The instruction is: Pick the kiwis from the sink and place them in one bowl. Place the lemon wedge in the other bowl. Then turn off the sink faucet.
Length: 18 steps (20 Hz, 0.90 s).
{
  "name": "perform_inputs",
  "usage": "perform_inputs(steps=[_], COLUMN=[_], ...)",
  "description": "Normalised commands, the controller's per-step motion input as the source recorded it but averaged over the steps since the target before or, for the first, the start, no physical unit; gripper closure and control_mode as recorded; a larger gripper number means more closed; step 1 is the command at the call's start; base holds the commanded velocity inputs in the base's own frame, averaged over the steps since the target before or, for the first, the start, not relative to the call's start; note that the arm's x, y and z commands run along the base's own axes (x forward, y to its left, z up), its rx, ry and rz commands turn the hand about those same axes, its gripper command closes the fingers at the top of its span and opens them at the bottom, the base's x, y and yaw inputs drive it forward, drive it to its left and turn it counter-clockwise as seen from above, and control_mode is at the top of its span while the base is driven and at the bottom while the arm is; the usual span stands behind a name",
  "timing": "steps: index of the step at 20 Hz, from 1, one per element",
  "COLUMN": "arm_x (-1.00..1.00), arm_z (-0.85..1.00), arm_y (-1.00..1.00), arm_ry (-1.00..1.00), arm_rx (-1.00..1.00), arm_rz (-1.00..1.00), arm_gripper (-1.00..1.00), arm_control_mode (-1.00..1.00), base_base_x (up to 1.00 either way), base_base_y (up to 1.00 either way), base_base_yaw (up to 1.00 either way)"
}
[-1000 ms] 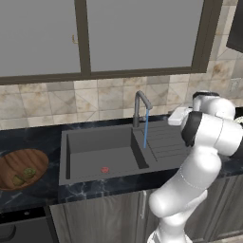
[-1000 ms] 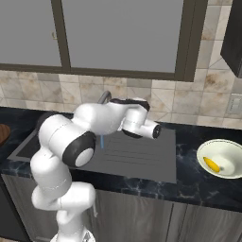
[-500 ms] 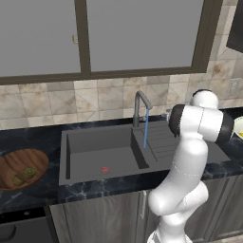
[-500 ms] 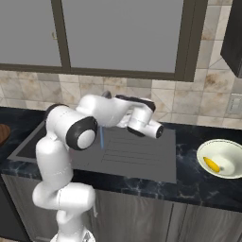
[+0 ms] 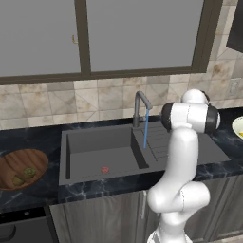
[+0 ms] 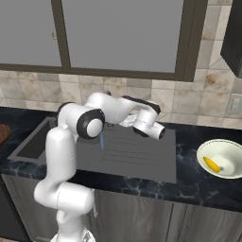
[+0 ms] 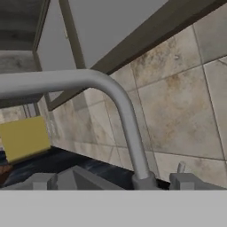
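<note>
Yellow lemon wedge (image 6: 211, 164) in pale bowl (image 6: 229, 171)

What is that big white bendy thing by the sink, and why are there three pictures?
It is a robot arm in a pretend kitchen. Two cameras ride behind it, left and right. The third sits on its hand, looking at the faucet up close. Its gripper is open and holds nothing. Water runs from the faucet into the sink. Two kiwis lie in the wooden bowl, and a lemon wedge lies in the pale bowl. A small red thing lies in the sink.
</note>
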Motion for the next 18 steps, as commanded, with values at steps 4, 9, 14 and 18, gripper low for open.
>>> perform_inputs(steps=[4, 9, 14, 18], arm_x=[0.16, 0.00, 0.00, 0.05], arm_z=[-0.01, 0.10, 0.07, -0.05], arm_y=[0.05, 0.26, 0.32, 0.05], arm_ry=[0.00, 0.00, 0.00, 0.00], arm_rx=[0.03, 0.00, -0.05, -0.05], arm_rz=[0.01, 0.00, 0.00, 0.00], arm_gripper=[-1.00, -1.00, -1.00, -1.00], arm_control_mode=[-1.00, -1.00, -1.00, -1.00], base_base_x=[0.00, 0.00, 0.00, 0.00], base_base_y=[0.00, 0.00, 0.00, 0.00], base_base_yaw=[0.00, 0.00, 0.00, 0.00])
